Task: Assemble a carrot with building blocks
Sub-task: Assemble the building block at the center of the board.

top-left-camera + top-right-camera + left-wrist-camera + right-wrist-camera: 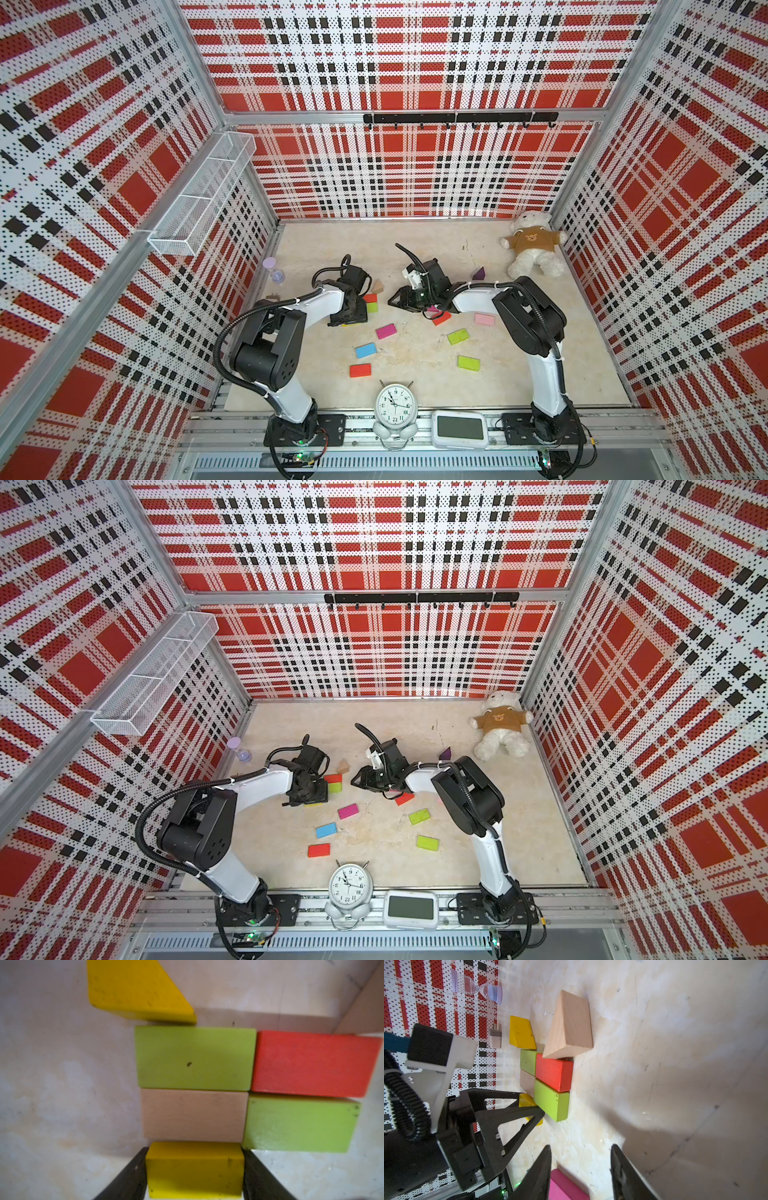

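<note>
Left of the table's (415, 249) middle, at about 9 o'clock with 12 at the back wall, my left gripper (194, 1150) is clamped on the yellow block (194, 1169), one finger against each short end. That block sits right against the tan block (194, 1114). Beyond it toward 12 come the lime block (195, 1058) and then the yellow wedge (135, 991), all in one line.

Flush along the 3 o'clock side of that line runs another. It has the second lime block (299, 1126), the red block (311, 1064) at its 12, and the tan wedge (571, 1026) touching the red block's far end.

My right gripper (581, 1146) is just at 3 o'clock of this cluster, pointing toward 9, fingers spread with nothing between the tips. Beneath its wrist lies the magenta block (562, 1186), and the second red block (441, 318) pokes out from under my arm.

Other pieces lie flat and apart:
- Toward 8 are the loose magenta block (385, 331), the blue block (365, 350) and the third red block (360, 370).
- Toward 4 are the third lime block (458, 336) and the fourth lime block (468, 362).
- At 3 is the pink block (484, 319).
- At 2 is the purple wedge (479, 274).

The teddy bear (534, 249) slumps in the 1 o'clock corner, and the alarm clock (394, 405) stands at 6.
</note>
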Robot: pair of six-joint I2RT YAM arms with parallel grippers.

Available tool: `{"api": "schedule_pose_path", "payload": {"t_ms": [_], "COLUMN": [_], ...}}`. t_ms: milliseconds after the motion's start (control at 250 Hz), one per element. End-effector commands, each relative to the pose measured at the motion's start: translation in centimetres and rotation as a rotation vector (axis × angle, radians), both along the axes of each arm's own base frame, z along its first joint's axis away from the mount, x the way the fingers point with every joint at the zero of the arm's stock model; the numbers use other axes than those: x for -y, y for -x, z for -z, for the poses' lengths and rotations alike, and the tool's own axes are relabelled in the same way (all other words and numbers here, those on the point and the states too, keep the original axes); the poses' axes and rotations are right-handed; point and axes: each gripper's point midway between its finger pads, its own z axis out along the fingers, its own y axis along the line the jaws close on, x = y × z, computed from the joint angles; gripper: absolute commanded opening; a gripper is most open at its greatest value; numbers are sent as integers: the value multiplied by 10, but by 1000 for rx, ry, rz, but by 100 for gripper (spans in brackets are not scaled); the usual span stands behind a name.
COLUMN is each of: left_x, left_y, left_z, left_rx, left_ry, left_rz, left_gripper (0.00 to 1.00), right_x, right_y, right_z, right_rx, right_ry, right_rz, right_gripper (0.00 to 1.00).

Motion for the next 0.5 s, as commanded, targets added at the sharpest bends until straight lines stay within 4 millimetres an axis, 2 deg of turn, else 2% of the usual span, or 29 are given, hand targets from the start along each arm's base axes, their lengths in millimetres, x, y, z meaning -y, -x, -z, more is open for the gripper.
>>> {"api": "schedule_pose_path", "payload": {"t_ms": [0,496], "left_x": [-6,-10], "left_y": [-2,-5], "left_z": [7,5], "left_rx": [-17,-16], "left_ry": [-22,-40], "left_rz": [-12,-16], "left_gripper": [68,68], "right_x": [-9,-11], "right_y": [-6,-6], "right_z": [0,2], "right_rx": [18,11], "right_ry": [-12,-14], "right_rz": [0,-2], "right_gripper": [46,46]}}
